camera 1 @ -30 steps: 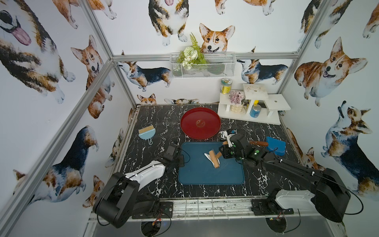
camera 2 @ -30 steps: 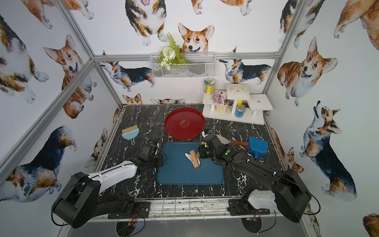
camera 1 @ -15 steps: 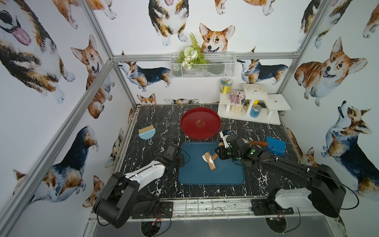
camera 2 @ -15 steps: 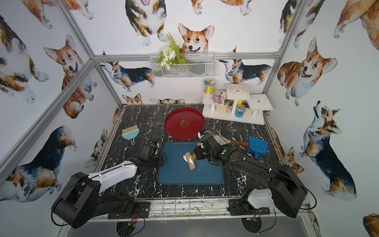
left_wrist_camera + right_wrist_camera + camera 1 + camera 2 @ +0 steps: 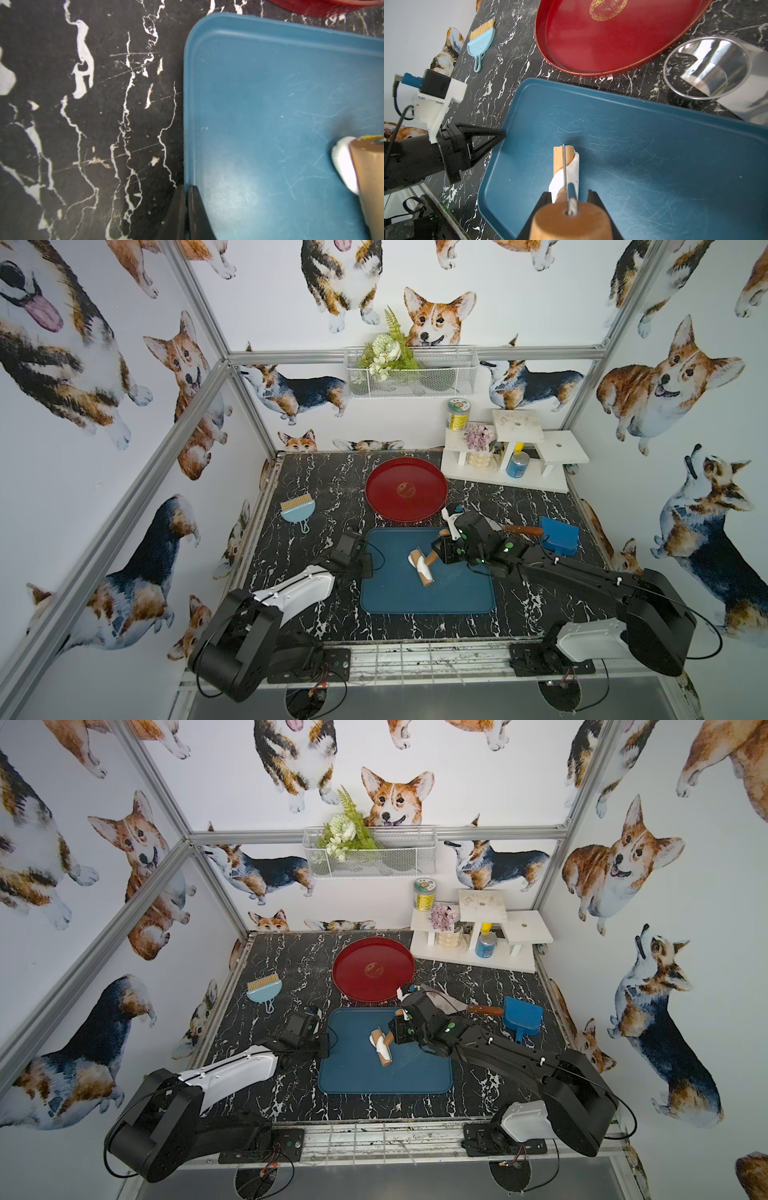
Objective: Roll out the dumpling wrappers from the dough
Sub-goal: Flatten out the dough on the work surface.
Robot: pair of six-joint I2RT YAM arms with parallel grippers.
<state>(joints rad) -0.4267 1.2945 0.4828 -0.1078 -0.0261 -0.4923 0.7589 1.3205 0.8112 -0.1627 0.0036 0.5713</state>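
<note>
Dough: soft matte white sheet, wrapped partway round the barrel of a small wooden rolling pin. It lies directly ahead of the right claw's fingertips and well apart from the left claw. It is over the middle of the dark blue rectangular plastic tray; whether the barrel presses on the tray floor cannot be told.

Right claw: narrow, clamped on the pin's round wooden handle, one black finger on each side. A thin metal wire runs from the handle along the barrel.

Left claw: fingers drawn together, tips at the tray's side rim. Whether the rim is pinched between them cannot be told.

Round red lacquered plate, gold emblem at centre: on the black marble tabletop, beyond the right claw, just past the tray's far rim.

Shiny steel ring cutter: near the right claw, beside the plate, just outside the tray.

Light blue hand brush with tan bristles: beyond the left claw, well apart from it.
</note>
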